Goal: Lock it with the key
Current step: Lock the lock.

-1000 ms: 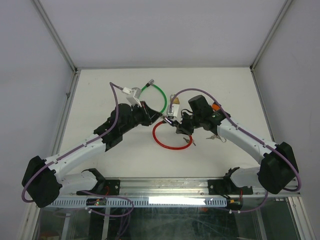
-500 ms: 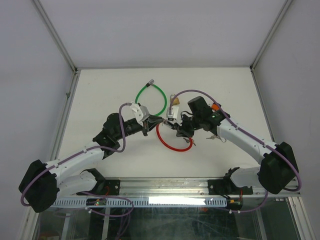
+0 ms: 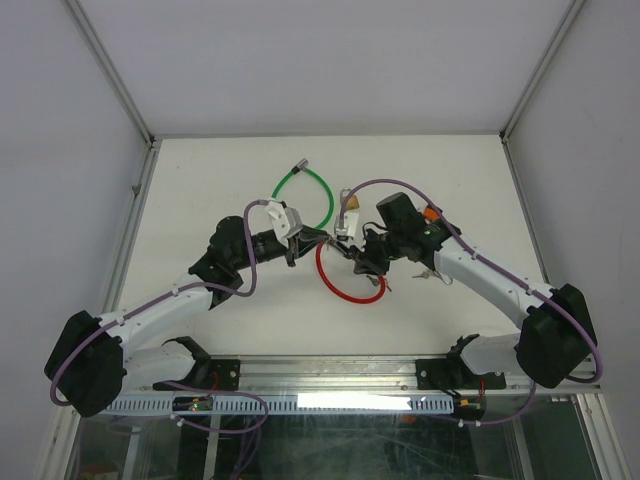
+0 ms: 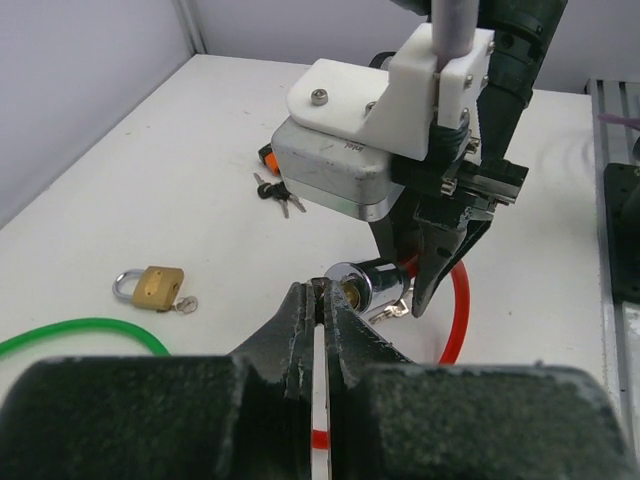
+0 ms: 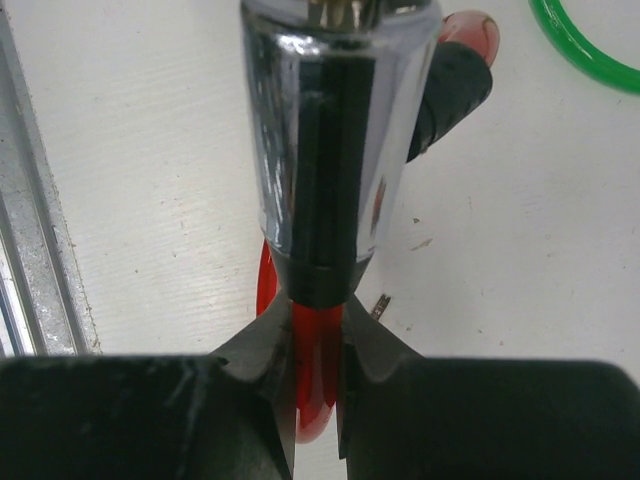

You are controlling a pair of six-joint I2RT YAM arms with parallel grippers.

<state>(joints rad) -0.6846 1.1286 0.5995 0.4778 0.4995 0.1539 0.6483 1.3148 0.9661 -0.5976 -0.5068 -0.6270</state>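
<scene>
Left wrist | L pincer (image 4: 322,300) nipping key (image 4: 345,291) at lock cylinder (image 4: 374,282) | R pincer (image 5: 318,308) clamps cylinder

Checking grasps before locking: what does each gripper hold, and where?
Right gripper: red cable lock, by the black collar below its chrome barrel. Left gripper: nearly shut at the keyhole; any key is hidden.

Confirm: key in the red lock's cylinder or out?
Cannot tell: the left gripper is shut with fingertips at the keyway of the chrome cylinder, hiding any blade; the right gripper clamps it.
</scene>
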